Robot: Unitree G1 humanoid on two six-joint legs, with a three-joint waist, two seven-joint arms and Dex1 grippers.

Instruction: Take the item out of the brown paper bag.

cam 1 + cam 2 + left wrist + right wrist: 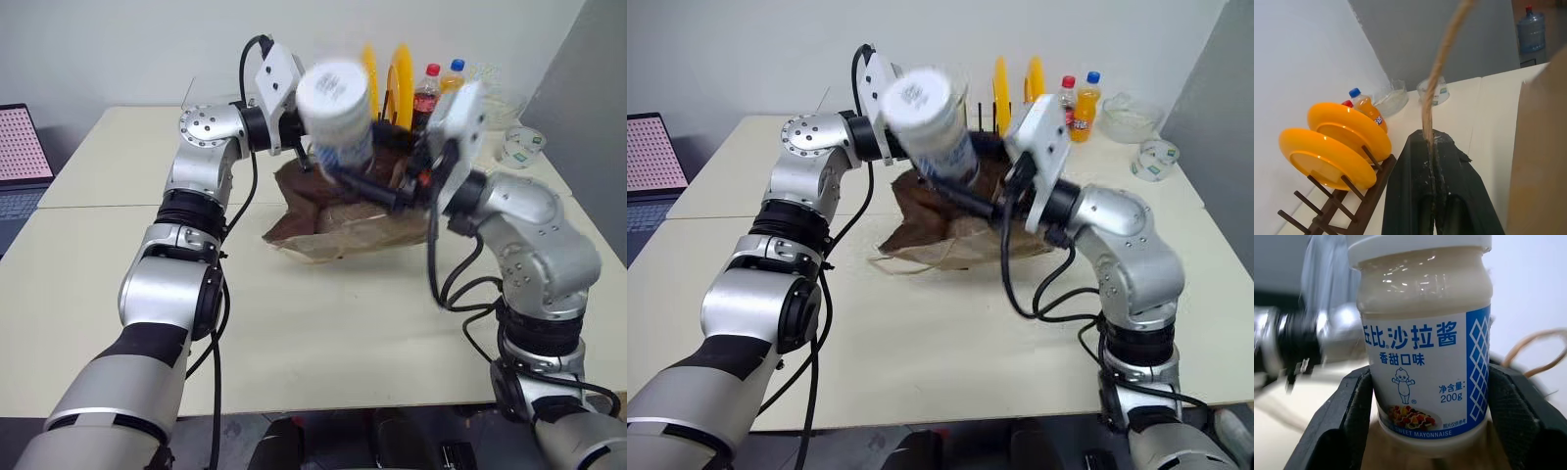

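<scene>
A: White jar (1422,340) with the blue label, clamped low on its body between the right gripper (1425,431) fingers, jaws spread wide to span it. Lifted clear above the brown paper bag (343,230), cap tipped toward the camera.

B: Best kept squeezed as is, then carried sideways to bare table (323,323) before any lowering. Worth levelling first, too; set down tilted like that, likely to topple.

A: Agreed. Cord handle (1442,63) pinched in the left gripper (1432,147), jaws fully closed on it, cord running taut from the fingertips.

B: Good for steadying the bag; no need to release until the jar stands on the table.

A: Poses? Left forearm reaching forward, gripper about level, just behind the jar. Right forearm bent inward across the bag, gripper angled upward and leftward.

B: Plate rack (1347,191) and soda bottles (438,88) behind the bag; better to swing toward the near side.
</scene>
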